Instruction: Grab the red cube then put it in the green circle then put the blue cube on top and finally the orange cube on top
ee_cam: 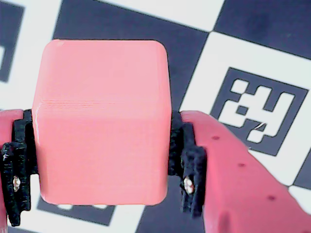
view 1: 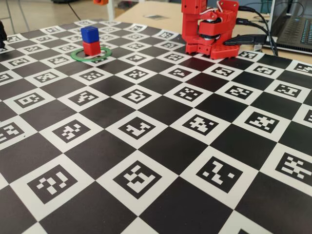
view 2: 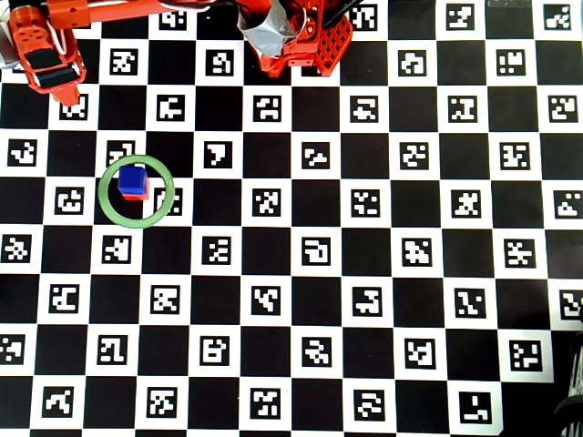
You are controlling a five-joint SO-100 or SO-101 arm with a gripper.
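The red cube [view 1: 91, 48] sits inside the green circle [view 1: 78, 56] at the board's far left, with the blue cube [view 1: 89, 33] stacked on it. From above, the blue cube [view 2: 133, 177] covers most of the red cube [view 2: 137, 194] within the green circle [view 2: 107, 208]. In the wrist view my gripper [ee_cam: 99, 165] is shut on the orange cube [ee_cam: 99, 116], which looks pale pink there and hangs above the checkered board. From above, the gripper [view 2: 62, 89] is at the top left, above and left of the ring.
The red arm base [view 1: 209, 29] stands at the board's far edge, also seen from above [view 2: 296, 36]. A laptop [view 1: 295, 24] and black cables [view 1: 258, 22] lie behind it on the right. The board [view 1: 156, 146] carries printed marker squares.
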